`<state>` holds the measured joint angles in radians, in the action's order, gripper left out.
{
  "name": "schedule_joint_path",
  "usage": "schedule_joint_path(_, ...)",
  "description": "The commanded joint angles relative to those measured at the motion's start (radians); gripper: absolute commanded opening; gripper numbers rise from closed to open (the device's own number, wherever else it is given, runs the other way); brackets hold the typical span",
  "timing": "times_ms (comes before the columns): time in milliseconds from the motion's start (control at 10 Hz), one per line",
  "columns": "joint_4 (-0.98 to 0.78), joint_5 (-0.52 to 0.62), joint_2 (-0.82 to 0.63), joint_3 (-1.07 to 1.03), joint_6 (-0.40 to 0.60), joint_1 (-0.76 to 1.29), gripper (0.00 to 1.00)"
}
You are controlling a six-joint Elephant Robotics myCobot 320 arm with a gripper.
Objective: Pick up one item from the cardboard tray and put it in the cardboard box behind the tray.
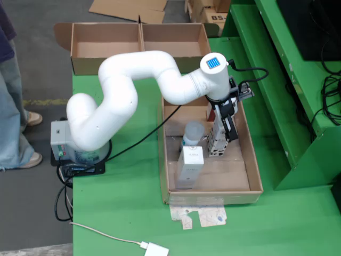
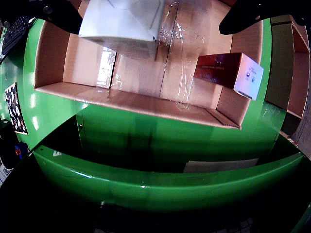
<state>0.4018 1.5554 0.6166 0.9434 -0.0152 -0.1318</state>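
1. Overhead view from above: a green desk fills most of the scene, with grey floor to its left.
2. A white myCobot arm stands on a base at the desk's left edge and bends across to the right, reaching over a cardboard tray.
3. A cardboard box with two compartments sits at the far edge of the desk, behind the tray; no items show inside it.
4. The cardboard tray, long and shallow, lies on the desk to the right of the arm's base.
5. Inside the tray, a white carton lies near the front, with a grey-capped container just behind it.
6. A patterned white box stands in the tray beside the carton, directly under the claw.
7. The claw is black and points down into the tray. From above, I cannot tell whether it is clenched or released.
8. View that rides on the claw: a white box sits close between the two dark fingers, and a dark red box with a white end lies along the tray wall. Contact with the fingers is not clear.
9. A person's legs show at the left edge.
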Motion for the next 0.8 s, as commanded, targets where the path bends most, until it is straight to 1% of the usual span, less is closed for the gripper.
schedule_joint_path(0,-0.011,0.001,0.000,-0.084,0.004,-0.008,1.00)
schedule_joint_path(600,-0.011,0.001,0.000,-0.084,0.004,-0.008,1.00)
schedule_joint_path(700,-0.011,0.001,0.000,-0.084,0.004,-0.008,0.90)
